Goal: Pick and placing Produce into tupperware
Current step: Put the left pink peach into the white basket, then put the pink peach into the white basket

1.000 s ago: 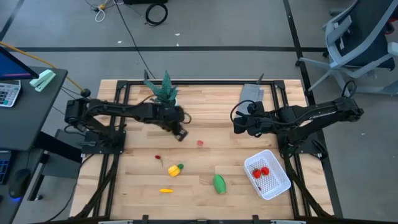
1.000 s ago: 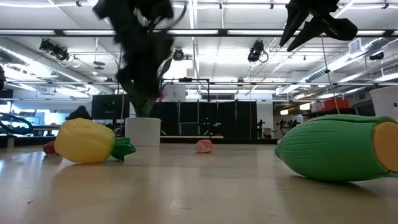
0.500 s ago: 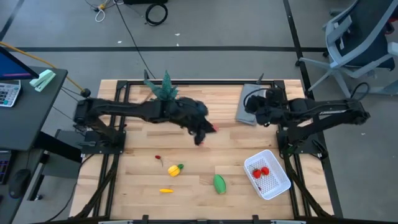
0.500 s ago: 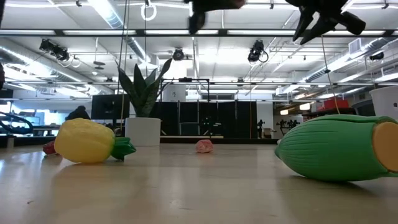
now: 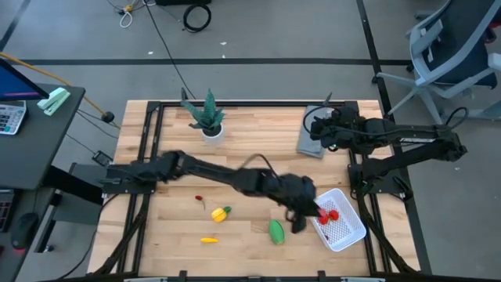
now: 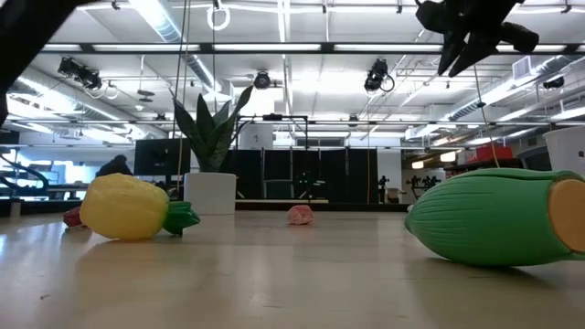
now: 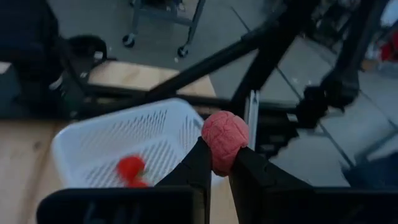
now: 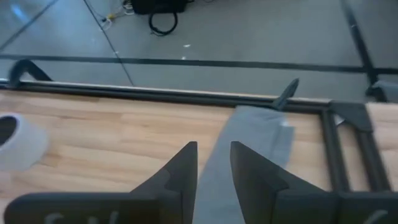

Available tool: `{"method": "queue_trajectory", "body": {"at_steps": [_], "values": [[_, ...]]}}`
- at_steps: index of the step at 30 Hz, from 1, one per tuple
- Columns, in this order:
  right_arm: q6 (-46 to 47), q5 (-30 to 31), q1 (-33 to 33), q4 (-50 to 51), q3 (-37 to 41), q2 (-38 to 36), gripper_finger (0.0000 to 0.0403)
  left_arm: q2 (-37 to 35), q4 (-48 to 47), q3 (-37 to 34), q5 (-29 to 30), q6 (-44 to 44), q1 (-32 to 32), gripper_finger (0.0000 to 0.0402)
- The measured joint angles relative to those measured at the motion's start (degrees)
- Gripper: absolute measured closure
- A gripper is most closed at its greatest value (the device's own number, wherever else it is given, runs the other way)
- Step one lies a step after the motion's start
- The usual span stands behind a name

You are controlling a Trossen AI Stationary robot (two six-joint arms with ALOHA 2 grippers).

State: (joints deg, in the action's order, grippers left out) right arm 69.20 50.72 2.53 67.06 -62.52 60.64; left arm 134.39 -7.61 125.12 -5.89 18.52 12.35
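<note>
My left gripper [image 5: 300, 222] reaches across the table to the left rim of the white tupperware [image 5: 350, 232] and is shut on a pink-red ball [image 7: 224, 133]. Two red pieces [image 5: 329, 214] lie in the tupperware [image 7: 93, 144]. On the table lie the green oblong [image 5: 275, 231], the yellow piece with the green end [image 5: 221, 212], the thin yellow-orange piece [image 5: 209, 240] and a tiny red piece [image 5: 199, 198]. The low view shows a small pink piece [image 6: 300, 215] on the table farther back. My right gripper [image 8: 213, 163] hangs open above the grey cloth [image 8: 249, 140]. My left gripper pinches the pink-red ball between its two fingertips [image 7: 200, 160], one on each side of the ball's lower half [image 7: 222, 163]. The ball is lifted clear and stands up above the fingertips, over the tupperware's rim.
A potted plant [image 5: 209, 117] stands at the table's far left. The folded grey cloth [image 5: 314, 125] lies at the far right under the right arm. Black frame rails [image 5: 153, 117] run along the table's edges. My left arm [image 5: 227, 174] lies slantwise across the middle.
My left gripper has swept from beside the plant, across the table's middle, toward the right and near edge to the tupperware, and now has the pink-red ball. My right gripper has moved toward the far right, over the grey cloth.
</note>
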Motion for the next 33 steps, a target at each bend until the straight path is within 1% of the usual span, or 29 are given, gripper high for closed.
{"method": "queue_trajectory", "body": {"at_steps": [3,4,5,7,9,10,13,17,22,24,28,33], "values": [[-3.53,-0.15,1.13,-0.05,0.00,0.00,0.0298,8.34,0.44,9.93,1.60,1.48,0.49,0.0355],[-4.40,-0.17,1.27,-0.08,0.00,0.01,0.0298,9.92,2.73,9.90,2.08,1.83,0.47,0.0355],[-4.84,-0.12,1.37,0.08,0.00,0.00,0.0298,10.55,6.87,7.60,2.87,2.16,0.45,0.0355],[-4.80,-0.19,1.50,0.61,0.00,0.03,0.0298,12.25,6.38,5.72,5.54,5.45,0.12,0.0358],[-4.83,-0.15,1.50,0.64,0.00,0.02,0.0298,13.21,2.42,5.14,6.23,8.26,-0.85,0.0361],[-4.91,-0.17,1.50,0.66,0.00,0.03,0.0298,13.75,2.34,5.20,6.42,8.61,-1.43,0.0361],[-4.93,-0.17,1.48,0.66,0.00,0.05,0.0298,13.94,0.23,5.22,6.77,8.75,-2.69,0.0355],[-5.92,-0.19,1.48,0.65,0.00,0.05,0.0298,13.94,-0.55,5.33,6.37,8.70,-3.79,0.0336],[-6.80,-0.19,1.48,0.66,0.00,0.05,0.0298,13.83,-2.78,6.16,0.24,6.49,-4.30,0.0299],[-6.87,-0.19,1.48,0.66,0.00,0.05,0.0298,13.81,-5.21,6.16,0.10,5.41,-4.02,0.0284],[-6.89,-0.19,1.48,0.66,0.00,0.05,0.0298,13.70,-6.46,6.18,0.13,1.89,-2.90,0.0261],[-6.89,-0.18,1.48,0.68,0.00,0.05,0.0298,13.36,-7.33,6.21,-0.14,1.91,-2.05,0.0242]]}}
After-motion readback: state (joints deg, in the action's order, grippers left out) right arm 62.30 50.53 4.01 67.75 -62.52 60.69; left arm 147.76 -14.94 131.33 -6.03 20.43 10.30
